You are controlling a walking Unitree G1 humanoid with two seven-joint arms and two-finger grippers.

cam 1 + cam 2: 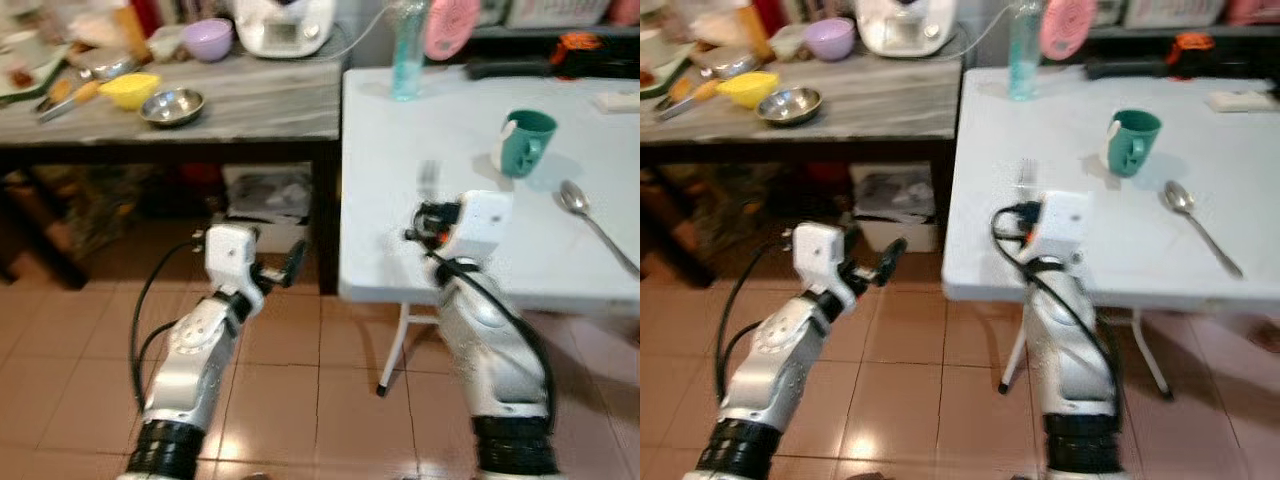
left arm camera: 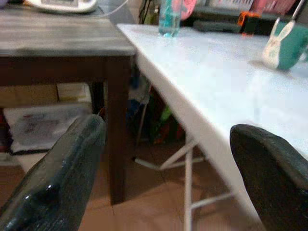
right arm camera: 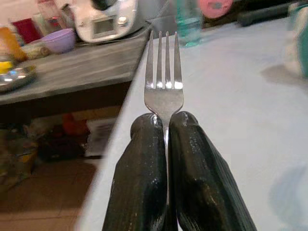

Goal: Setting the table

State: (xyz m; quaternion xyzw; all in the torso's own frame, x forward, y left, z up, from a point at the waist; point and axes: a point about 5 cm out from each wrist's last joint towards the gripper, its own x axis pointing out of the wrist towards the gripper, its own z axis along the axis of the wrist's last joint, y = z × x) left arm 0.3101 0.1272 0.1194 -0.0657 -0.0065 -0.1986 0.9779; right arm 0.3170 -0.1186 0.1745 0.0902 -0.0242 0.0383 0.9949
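One fork (image 3: pixel 163 77) pinched between the two black fingers (image 3: pixel 144 178) of the right hand (image 3: pixel 164 120), handle buried between the pads, tines running straight out ahead along the fingers' own line. Held just above the near edge of the white desk (image 1: pixel 450 140), over its near left part, seemingly not yet touching the top. Long axis pointing away from the robot, towards the far side of the desk, where a blue-green bottle (image 1: pixel 406 55) and a pink round thing (image 1: pixel 452 25) stand well ahead of the tines.

Further on and off to the right of the right hand: a teal mug (image 1: pixel 525 143) with a white rabbit figure on its side, upright, and beyond it, further right again, a spoon (image 1: pixel 590 222) lying flat, bowl towards the far side, handle slanting back to the near right edge. Roughly the same heading as the fork, then, so probably no turn of the wrist needed; only a reach forward and rightward, towards the mug, and a lowering to lay the fork flat. Likely slot: the bare stretch of desk on the near left side of the mug, opposite the spoon.

Left hand (image 1: pixel 285 270) spread open and holding nothing, high over the tiled floor (image 1: pixel 300 400) off the desk's left edge, in front of a dark wooden desk (image 1: pixel 250 100) carrying bowls and an appliance. Right hand clearly the nearer, already over the white desk.
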